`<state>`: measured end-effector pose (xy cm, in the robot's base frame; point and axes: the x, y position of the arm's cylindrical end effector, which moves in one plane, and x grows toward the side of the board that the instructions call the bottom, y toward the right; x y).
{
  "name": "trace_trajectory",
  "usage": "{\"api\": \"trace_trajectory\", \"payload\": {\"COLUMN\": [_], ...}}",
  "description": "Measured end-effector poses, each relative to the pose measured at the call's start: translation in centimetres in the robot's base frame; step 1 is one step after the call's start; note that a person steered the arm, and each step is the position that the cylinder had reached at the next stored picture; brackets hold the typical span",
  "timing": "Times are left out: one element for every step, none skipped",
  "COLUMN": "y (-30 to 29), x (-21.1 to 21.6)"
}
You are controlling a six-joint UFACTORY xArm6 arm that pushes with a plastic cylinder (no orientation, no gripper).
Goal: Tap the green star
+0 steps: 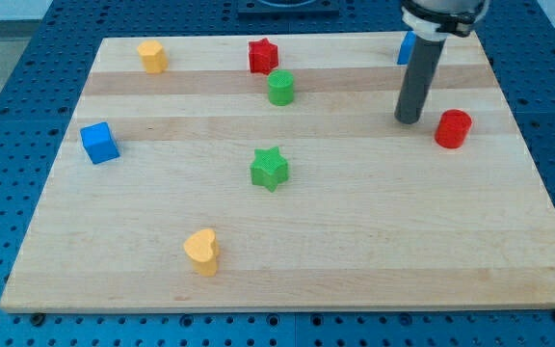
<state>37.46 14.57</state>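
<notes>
My tip (409,120) is resting on the counter (355,251), just beside the red cylinder (453,128), with the green star (270,168) well apart at its eight o'clock; no hand is showing.

Star (269,168) sits mid-frame on the board (374,251); my tip (409,120) stands upper right, just left of a cylinder (453,128); heart (201,251) lower left.

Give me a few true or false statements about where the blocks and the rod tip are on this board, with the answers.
1. My tip touches the green star. False: it is far off toward the view's right, just left of the red cylinder.
2. The green cylinder lies above the green star in the view. True.
3. The blue cube sits at the view's right edge. False: it is near the left edge.
4. The yellow heart lies nearest the view's bottom. True.
</notes>
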Motion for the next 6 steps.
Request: {"api": "trace_trajectory", "payload": {"y": [-2.7, -6.3, -9.2, -14.2, -14.8, -13.6], "x": [1.3, 3.2, 4.0, 4.2, 6.6, 9.5]}}
